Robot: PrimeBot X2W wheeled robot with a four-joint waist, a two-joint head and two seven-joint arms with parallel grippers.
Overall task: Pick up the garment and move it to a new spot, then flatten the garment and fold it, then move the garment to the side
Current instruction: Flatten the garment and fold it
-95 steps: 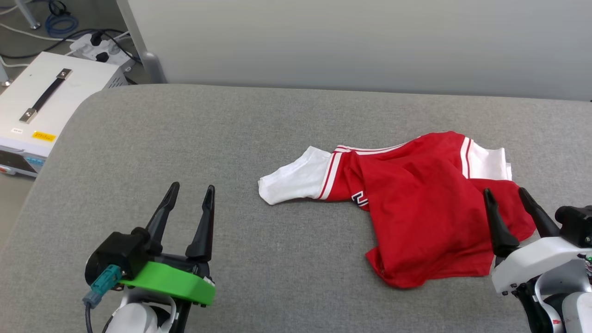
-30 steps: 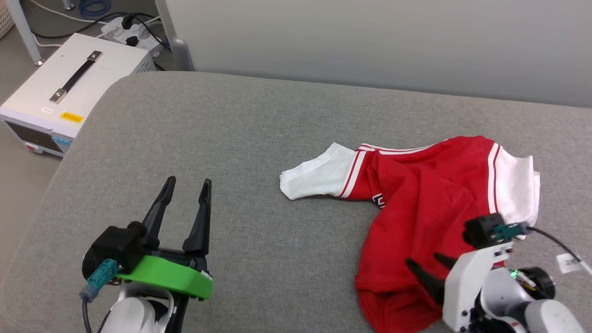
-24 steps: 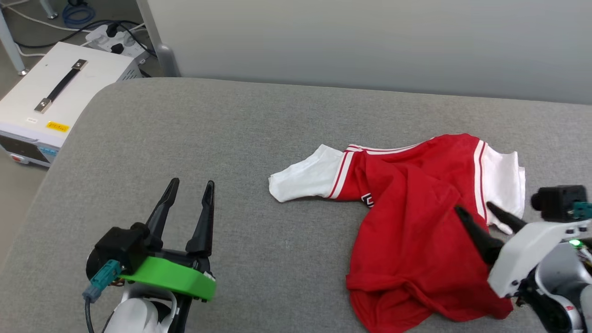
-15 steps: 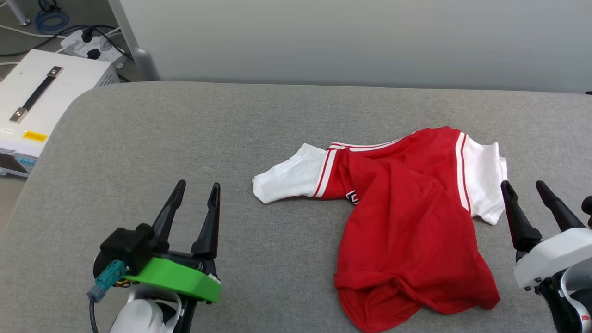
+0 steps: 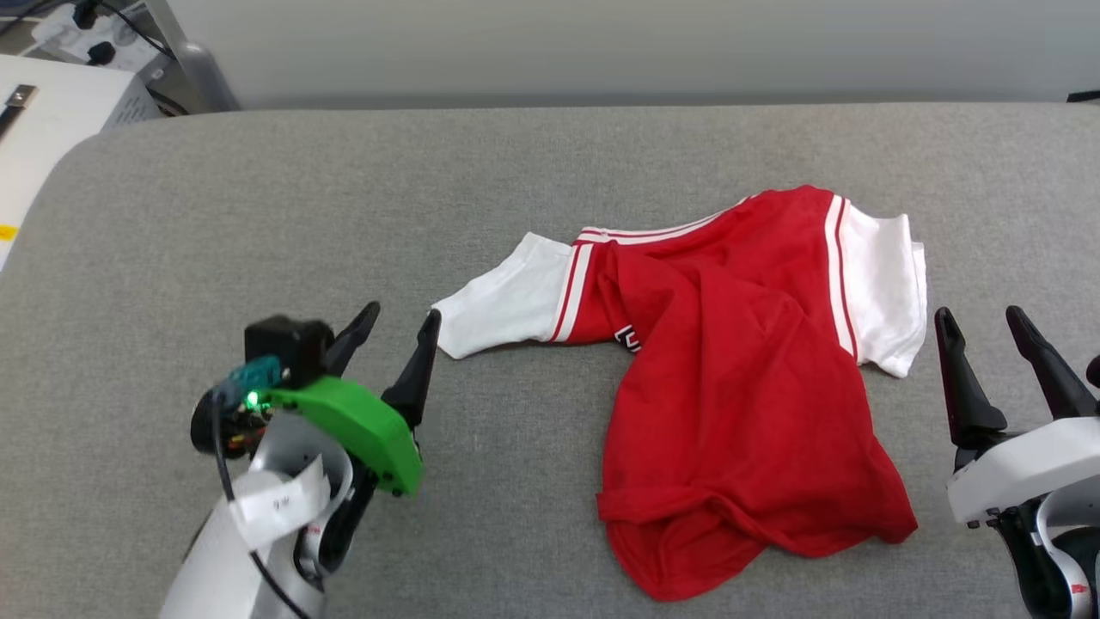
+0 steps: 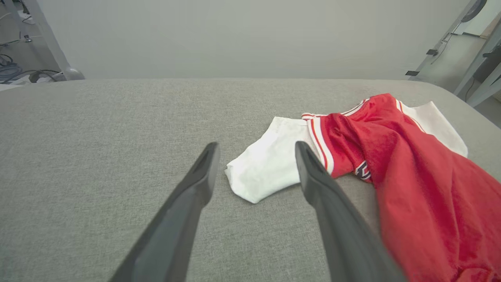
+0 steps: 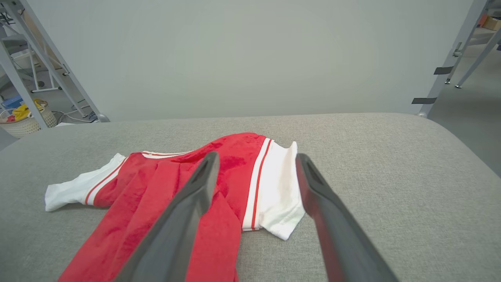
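Progress looks early, operator: the garment lies rumpled on the grey padded surface, right of the middle in the head view, and neither gripper holds it; whether this is already its new spot, you cannot read from these pictures; flattening, folding and the move to the side all look left to do, judging by how it lies; your left gripper has its jaws spread and empty, tips just beside the end of the near white sleeve; your right gripper also has its jaws spread and empty, close beside the far white sleeve and apart from it; the red body reads as soft matte knit, thrown into broad loose ridges, twisted narrow up by the shoulders and flaring to a bunched, doubled-over hem; striped trim marks where each sleeve meets the red; a scrap of black print with a white outline peeks from under a fold, too little to read; the surface is a fine grey weave with rounded corners; your fingers are long, dark and tapering, smooth and hard-looking against the cloth
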